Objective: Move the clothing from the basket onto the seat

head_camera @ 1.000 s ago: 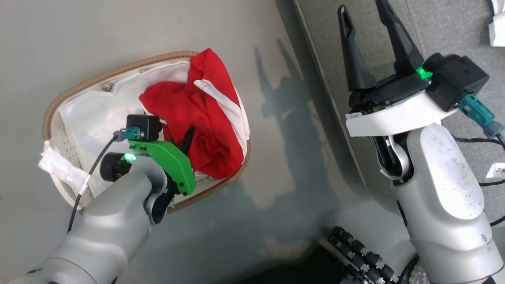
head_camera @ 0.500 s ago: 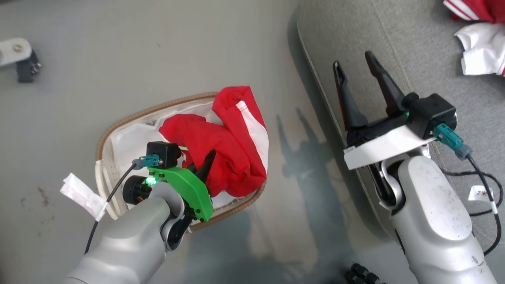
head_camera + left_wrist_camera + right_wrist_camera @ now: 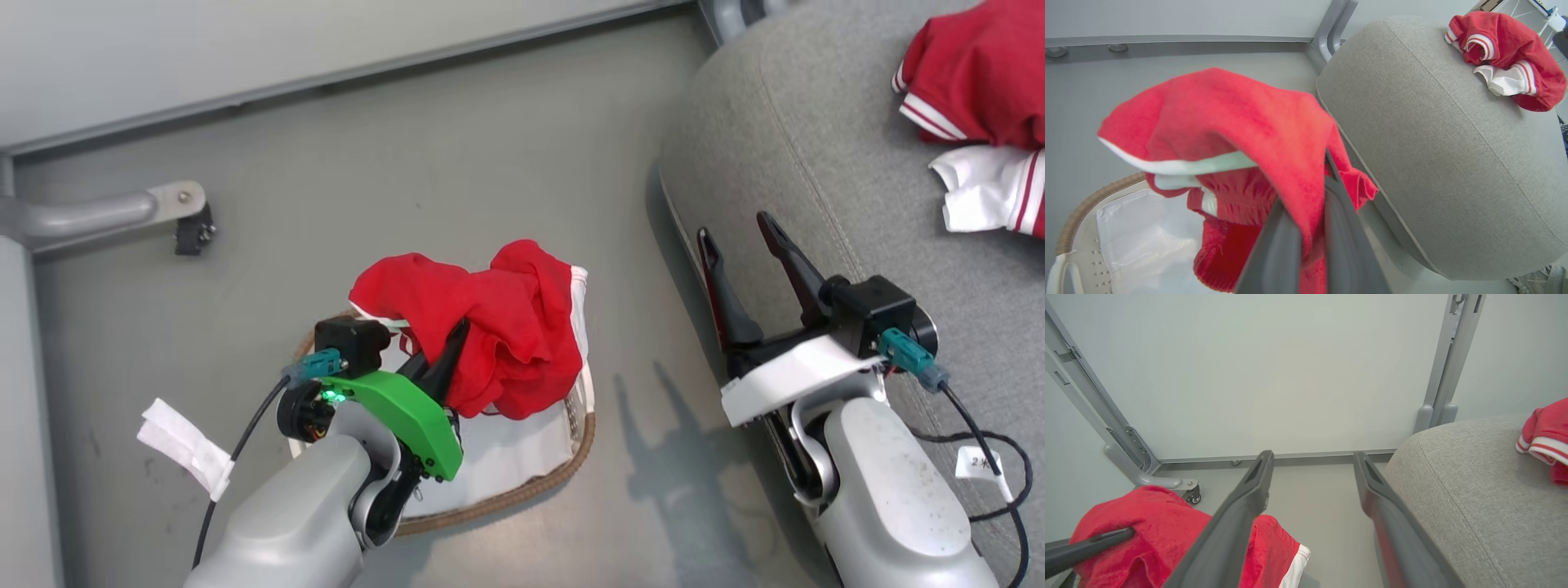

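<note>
Red-and-white garments [image 3: 976, 77] lie at the seat's [image 3: 767, 163] far right. The left gripper [image 3: 1304, 192] is clamped on more clothing [image 3: 498, 327], hanging over the basket [image 3: 531, 488]. The right gripper [image 3: 735, 237] hangs spread apart, empty. Carrying across and letting go remain.

Down at seven o'clock the left gripper [image 3: 455, 336] has its jaws pinched on a bunched red garment [image 3: 498, 327], which hangs over the basket [image 3: 522, 492] and its white liner [image 3: 506, 453]. At four o'clock the right gripper [image 3: 733, 227] hovers with jaws spread and nothing between them, by the edge of the grey sofa [image 3: 784, 147]. Up at two o'clock, red-and-white clothes [image 3: 980, 82] lie heaped on the sofa. Grey floor [image 3: 408, 180] lies between.
</note>
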Controlling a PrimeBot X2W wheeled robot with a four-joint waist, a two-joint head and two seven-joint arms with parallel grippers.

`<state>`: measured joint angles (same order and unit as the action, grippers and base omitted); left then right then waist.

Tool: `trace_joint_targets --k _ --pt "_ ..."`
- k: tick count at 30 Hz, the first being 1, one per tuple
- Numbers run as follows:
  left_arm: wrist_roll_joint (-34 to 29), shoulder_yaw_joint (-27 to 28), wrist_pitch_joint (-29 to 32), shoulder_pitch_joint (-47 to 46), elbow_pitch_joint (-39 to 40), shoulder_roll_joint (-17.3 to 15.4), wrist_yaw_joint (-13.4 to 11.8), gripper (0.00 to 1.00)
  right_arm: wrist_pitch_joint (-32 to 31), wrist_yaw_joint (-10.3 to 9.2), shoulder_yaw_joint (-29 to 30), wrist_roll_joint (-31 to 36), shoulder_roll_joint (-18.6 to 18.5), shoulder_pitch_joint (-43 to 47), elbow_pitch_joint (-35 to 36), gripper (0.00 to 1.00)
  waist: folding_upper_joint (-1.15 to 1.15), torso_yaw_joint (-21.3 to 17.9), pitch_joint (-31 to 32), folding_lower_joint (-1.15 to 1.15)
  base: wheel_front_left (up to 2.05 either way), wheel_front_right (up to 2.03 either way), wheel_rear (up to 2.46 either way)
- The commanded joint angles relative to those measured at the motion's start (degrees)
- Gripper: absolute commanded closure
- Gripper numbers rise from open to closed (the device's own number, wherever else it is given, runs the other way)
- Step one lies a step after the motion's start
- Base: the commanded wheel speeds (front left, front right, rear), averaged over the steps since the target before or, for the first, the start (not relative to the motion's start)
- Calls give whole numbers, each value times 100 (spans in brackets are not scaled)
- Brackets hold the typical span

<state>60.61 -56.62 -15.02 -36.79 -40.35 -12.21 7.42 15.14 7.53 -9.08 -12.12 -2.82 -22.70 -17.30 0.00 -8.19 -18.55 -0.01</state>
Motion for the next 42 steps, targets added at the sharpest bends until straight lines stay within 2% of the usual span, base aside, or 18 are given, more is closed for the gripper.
trace_joint_targets --k 1,17,26,34,42 --pt "-79 119 -20 132 81 15 11 100 1 -8 28 19 -25 137 -38 0 0 289 468 1 0 0 0" --pt "-1272 1397 -21 783 1313 185 11 100 1 -8 66 -32 -25 1009 -268 0 0 616 1489 1 0 0 0" --pt "-1656 1721 -21 854 2033 231 11 100 1 -8 -19 -29 -23 1349 -326 0 0 698 1785 1 0 0 0" --pt "-1822 1763 -21 946 2298 256 11 100 1 -8 -557 175 -23 1270 -338 0 0 757 1871 1 0 0 0" --pt "-1788 1648 -21 951 2327 326 11 100 1 -8 -1464 293 -25 670 -498 0 0 885 1899 1 0 0 0"
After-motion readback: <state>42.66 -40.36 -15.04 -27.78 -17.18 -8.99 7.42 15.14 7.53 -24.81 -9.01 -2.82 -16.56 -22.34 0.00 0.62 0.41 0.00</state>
